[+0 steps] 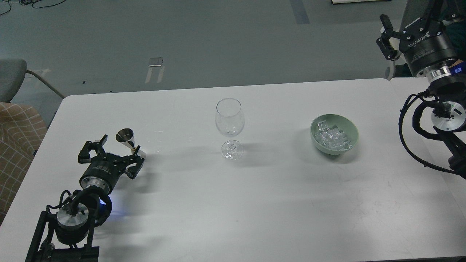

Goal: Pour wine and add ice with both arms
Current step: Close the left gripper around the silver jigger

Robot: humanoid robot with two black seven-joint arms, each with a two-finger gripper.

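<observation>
An empty clear wine glass [229, 122] stands upright at the table's middle. A pale green bowl [351, 128] to its right holds several clear ice cubes [331, 139]. A small silver jigger [128, 141] stands upright at the left. My left gripper [118, 147] lies low over the table, open, with the jigger between its spread fingers; I cannot tell whether they touch it. My right gripper [384, 34] is raised at the far right, beyond the table's back corner, open and empty, well away from the bowl.
The white table [233, 203] spans the view, with a second table top [411, 85] joining at its right. A chair with a checked cushion [18, 127] stands beside the left edge. Grey floor lies behind.
</observation>
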